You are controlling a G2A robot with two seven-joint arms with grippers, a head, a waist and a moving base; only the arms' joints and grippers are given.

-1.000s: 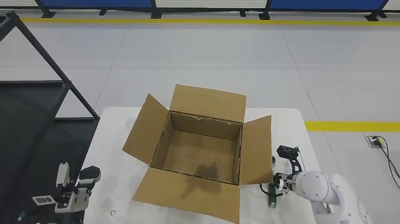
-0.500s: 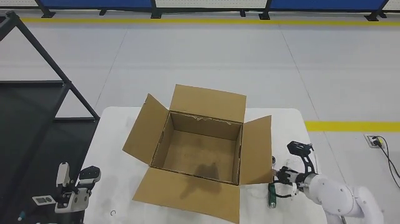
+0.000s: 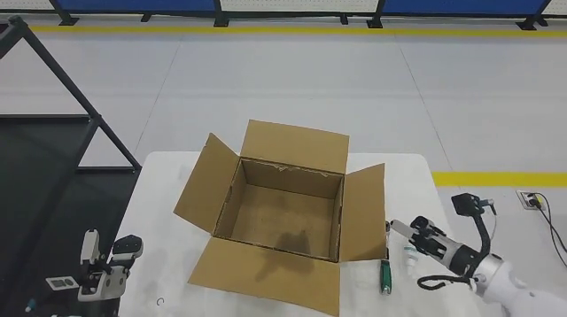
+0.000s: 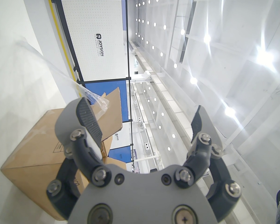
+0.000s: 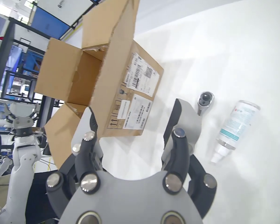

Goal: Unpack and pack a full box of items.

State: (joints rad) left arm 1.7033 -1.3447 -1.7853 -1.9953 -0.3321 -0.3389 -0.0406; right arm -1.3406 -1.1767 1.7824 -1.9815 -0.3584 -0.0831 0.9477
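As the right gripper (image 5: 134, 109), jaws apart, has withdrawn from the green-handled ratchet wrench (image 3: 384, 277), it lies released beside the empty brown cardboard box (image 3: 363, 211); unpacking appears complete.

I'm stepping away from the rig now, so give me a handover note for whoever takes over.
Left gripper: open, empty, beside the left edge of the table.
Right gripper: open, empty, over the table right of the box.
Ratchet and spray bottle lie on the table right of the box.
Done: the box is open and looks empty, so unpacking seems finished.
Left: pack the items back in.
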